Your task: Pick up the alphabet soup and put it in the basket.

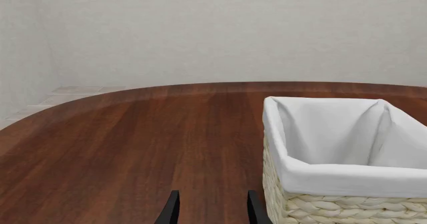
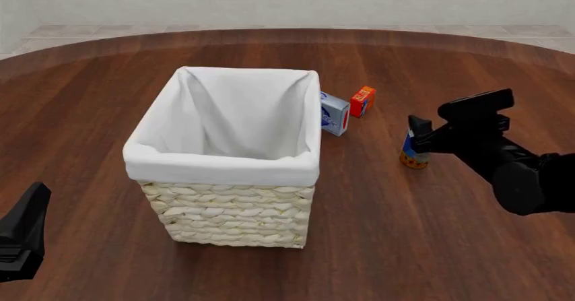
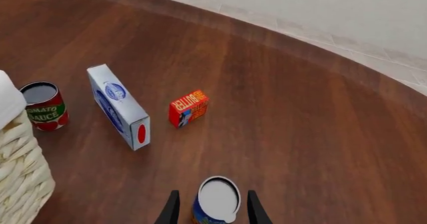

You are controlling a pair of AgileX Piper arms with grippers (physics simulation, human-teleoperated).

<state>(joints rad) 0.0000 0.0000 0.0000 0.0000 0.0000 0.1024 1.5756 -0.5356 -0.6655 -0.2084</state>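
Alphabet soup [image 3: 217,201] stands upright on the desk [image 2: 431,233] at the right of the front frame, between the spread fingers of my right end effector [image 3: 210,209], which I judge has not closed on it yet; this is the grasp step. Next I should close on the can, lift, and carry it left to the basket [image 2: 225,163] at frame centre. My left end effector [image 1: 212,209] hovers apart, idle. Farther off lie a blue-and-white box [image 3: 120,106], orange-red box [image 3: 188,107] and tomato sauce can [image 3: 43,106]

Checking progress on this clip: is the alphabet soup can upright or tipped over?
Upright. The alphabet soup stands on the table, its grey lid facing up between the open right tool fingers.
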